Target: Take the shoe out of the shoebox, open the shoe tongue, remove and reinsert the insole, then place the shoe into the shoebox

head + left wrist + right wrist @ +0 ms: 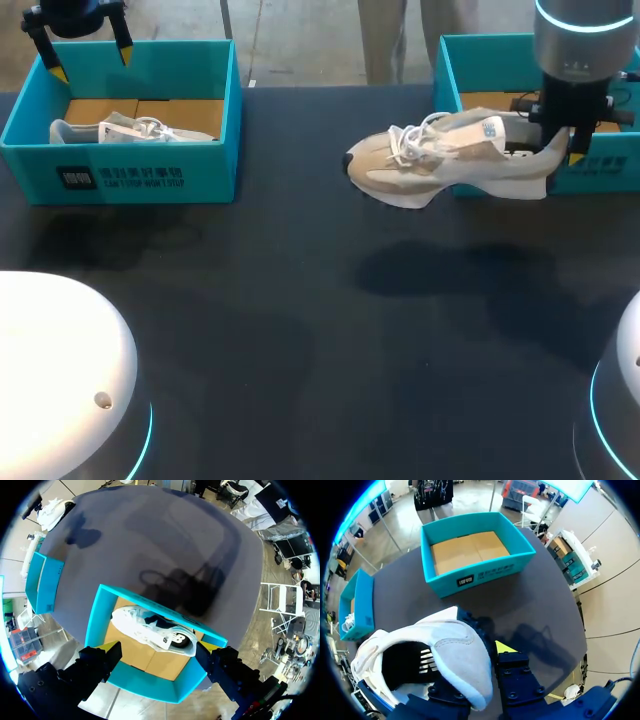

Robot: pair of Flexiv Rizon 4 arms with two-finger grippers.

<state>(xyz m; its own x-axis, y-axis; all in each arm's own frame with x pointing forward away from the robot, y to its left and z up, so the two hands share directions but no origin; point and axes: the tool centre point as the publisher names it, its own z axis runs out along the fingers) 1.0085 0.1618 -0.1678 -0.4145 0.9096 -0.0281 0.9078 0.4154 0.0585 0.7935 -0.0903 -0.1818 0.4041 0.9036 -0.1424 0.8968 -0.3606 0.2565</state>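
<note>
the right gripper (560,150) is clenched on the heel of the beige shoe (450,160), holding it in the air above the table (300,330), toe towards the middle, just in front of the right shoebox (480,45); the left gripper (92,62) hangs released above the left shoebox (140,175), where a white shoe (130,130) lies

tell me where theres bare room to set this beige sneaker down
Bare dark table runs between the left teal shoebox, the right teal shoebox and the white arm bases. Left box is crowded by a white sneaker; right box's floor is empty.
</note>
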